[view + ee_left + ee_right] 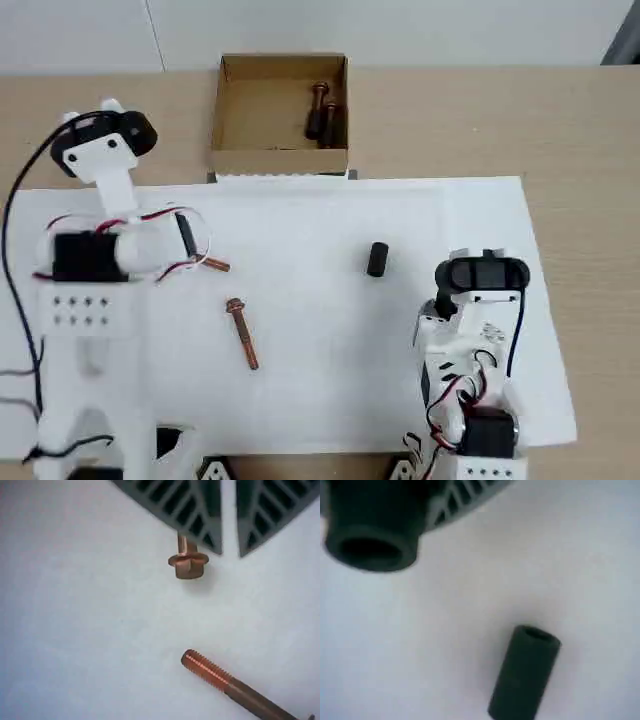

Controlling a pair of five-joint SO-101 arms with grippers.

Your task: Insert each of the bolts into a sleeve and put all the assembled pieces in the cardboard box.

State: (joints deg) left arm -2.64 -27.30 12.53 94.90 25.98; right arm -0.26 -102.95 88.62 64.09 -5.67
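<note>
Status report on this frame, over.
Left gripper open above bolt. Right gripper shut on sleeve. Second bolt, second sleeve loose on paper. Two assemblies in cardboard box.

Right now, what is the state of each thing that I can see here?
Cardboard box: open, two assembled pieces inside.
Bolt under left gripper: lying on paper.
Loose bolt: lying on paper, bare.
Held sleeve: in right gripper, empty.
Loose sleeve: lying on paper, empty.

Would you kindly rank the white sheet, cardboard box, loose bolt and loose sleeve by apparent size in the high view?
1. white sheet
2. cardboard box
3. loose bolt, longer though thinner
4. loose sleeve
</note>
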